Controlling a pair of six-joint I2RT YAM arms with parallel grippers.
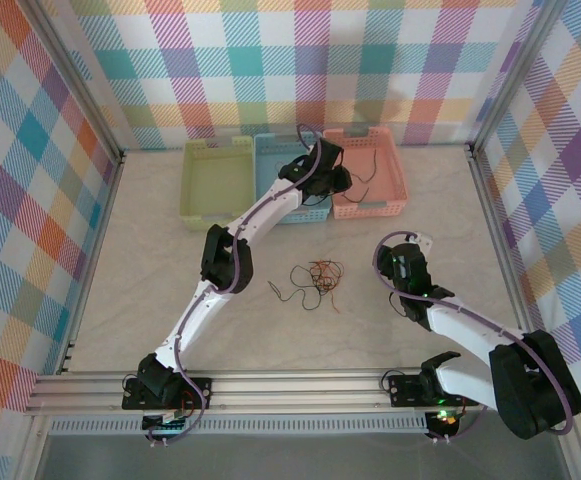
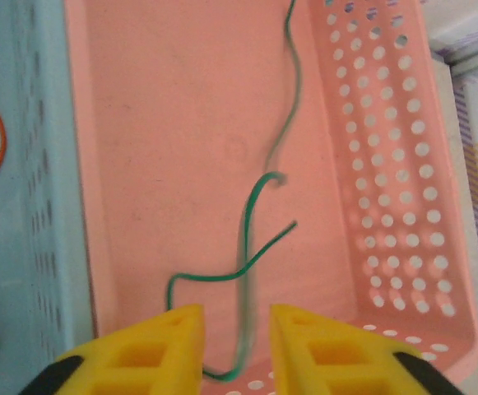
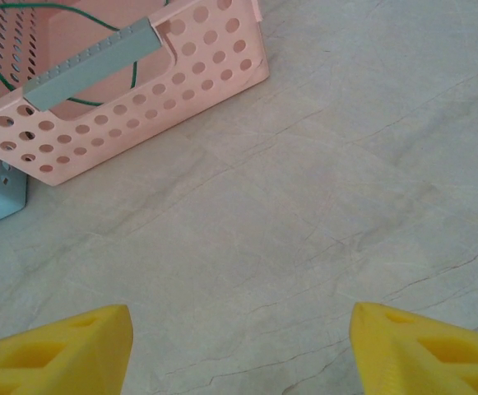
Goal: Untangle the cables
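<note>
Cables [image 1: 315, 280]: sorting in hand

Above: they are seen knotted on the tabletop [image 1: 170, 290] before the blue basket. Left wrist: a green cable [image 2: 244, 267] is laid inside the pink basket, left end effector [image 2: 237, 317] spread. Right wrist: right end effector [image 3: 240, 313] spread near it. Next, probably, another strand is to be pinched.

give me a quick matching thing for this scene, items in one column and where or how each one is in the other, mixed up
Items:
1. green cable
2. orange cable
3. knot of cables
4. right gripper

Places or states:
a. on the table, between the two arms
b. in the pink basket
c. open, over bare tabletop
d. in the blue basket

Pairs: 1-b, 2-d, 3-a, 4-c
</note>
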